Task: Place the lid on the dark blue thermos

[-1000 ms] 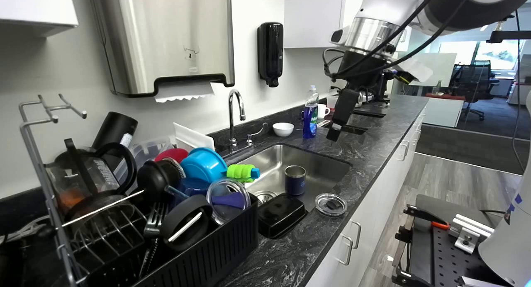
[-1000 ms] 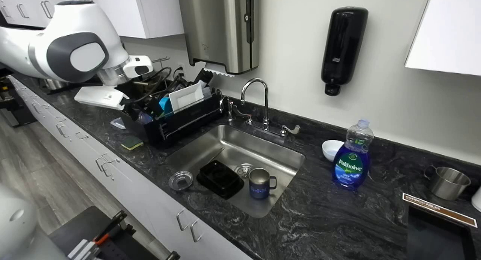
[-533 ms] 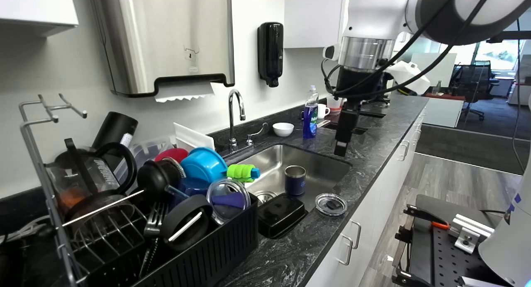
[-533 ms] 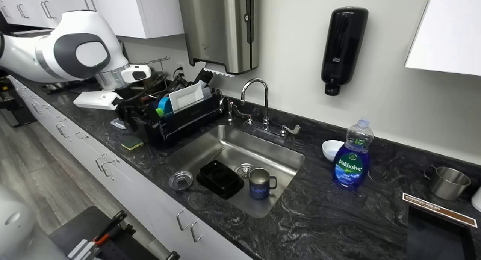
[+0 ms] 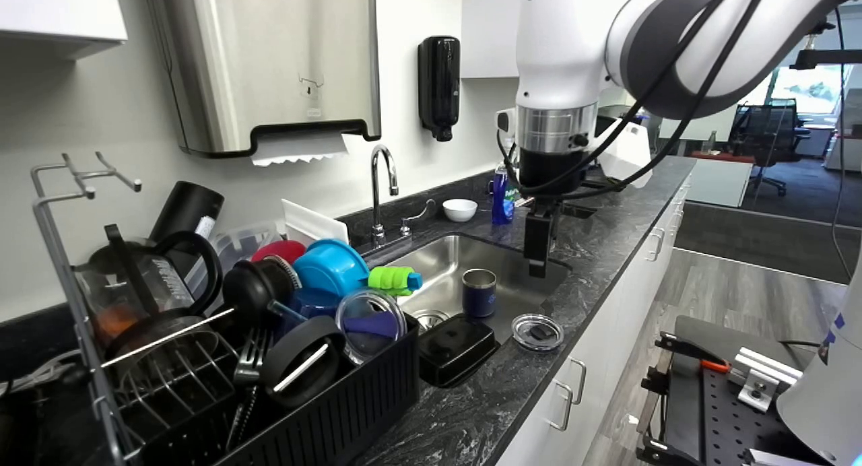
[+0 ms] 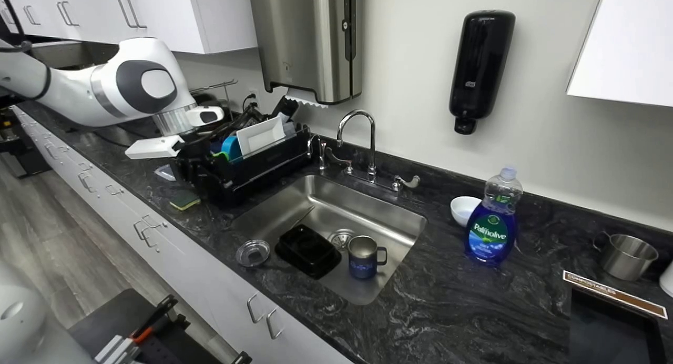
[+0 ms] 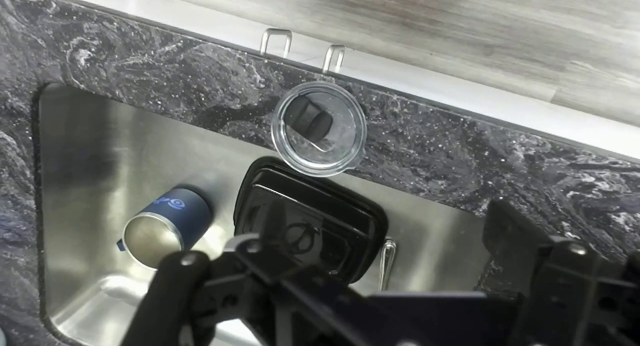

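The lid (image 5: 539, 332) is a see-through disc with a dark slider. It lies flat on the counter strip in front of the sink, also seen in an exterior view (image 6: 253, 253) and the wrist view (image 7: 310, 120). The dark blue thermos (image 5: 479, 297) stands upright and uncovered in the sink, its handle visible in an exterior view (image 6: 363, 265); it also shows in the wrist view (image 7: 186, 213). My gripper (image 7: 387, 220) (image 5: 538, 267) is open and empty, pointing down. It hangs above the counter and sink, higher than the lid.
A black container (image 7: 310, 218) lies in the sink (image 6: 405, 222) beside the thermos, with a metal utensil handle (image 7: 387, 258) next to it. A loaded dish rack (image 5: 377, 385), a tall faucet (image 5: 377, 190), a soap bottle (image 6: 491, 227) and a white bowl (image 5: 460, 210) stand around the sink.
The arm has come down toward the sink and lid, and the gripper has turned from tilted to nearly vertical. The lid and thermos have not moved.
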Motion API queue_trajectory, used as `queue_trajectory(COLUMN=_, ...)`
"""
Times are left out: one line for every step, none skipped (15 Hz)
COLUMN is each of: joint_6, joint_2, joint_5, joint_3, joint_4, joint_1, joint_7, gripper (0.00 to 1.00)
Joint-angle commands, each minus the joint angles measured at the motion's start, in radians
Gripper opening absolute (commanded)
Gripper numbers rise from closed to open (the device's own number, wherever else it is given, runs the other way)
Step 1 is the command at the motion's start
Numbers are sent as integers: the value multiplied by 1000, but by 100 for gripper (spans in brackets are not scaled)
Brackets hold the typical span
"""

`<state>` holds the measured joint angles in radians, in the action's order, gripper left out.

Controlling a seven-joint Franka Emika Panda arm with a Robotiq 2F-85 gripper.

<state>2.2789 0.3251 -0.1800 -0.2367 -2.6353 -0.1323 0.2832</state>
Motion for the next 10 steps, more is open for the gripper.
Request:
queue_trajectory(joint_6=-14, joint_2=-121, joint_5=-95, joint_3=-12, joint_4=70, joint_1=34, joint_7=29, gripper=100)
queue_trajectory(joint_6=-10, joint_2=-153, joint_5=-120, joint_3=-6, joint_4=83, joint_1=35, joint_7=24, gripper=100)
queue_trajectory(joint_6=-12, joint_2=-175, joint_5=-134, joint_3=4, joint_4=93, joint_1=33, joint_7=5, gripper=100)
queue_trajectory(joint_6=-9, joint_2=-201, joint_5=-149, joint_3=11, joint_4=102, joint_1=30, joint_7=-12, gripper=100)
queue_trajectory(joint_6=-4, joint_2=-218, joint_5=-159, joint_3=21, joint_4=107, joint_1=26, joint_7=-35, gripper=100)
queue_trajectory(joint_6=0, joint_2=-234, joint_5=-163, joint_3=28, joint_4=109, joint_1=20, joint_7=-64, gripper=100)
queue_trajectory(joint_6=4, joint_2=-246, joint_5=-170, joint_3=34, joint_4=110, joint_1=18, joint_7=-85, gripper=100)
queue_trajectory(joint_6=9, joint_2=-255, joint_5=-169, joint_3=39, joint_4=107, joint_1=16, joint_7=-113, gripper=100)
queue_trajectory(joint_6=11, joint_2=-261, joint_5=-168, joint_3=43, joint_4=103, joint_1=14, joint_7=-136, gripper=100)
queue_trajectory(joint_6=14, joint_2=-266, joint_5=-166, joint_3=46, joint_4=97, joint_1=13, joint_7=-160, gripper=100)
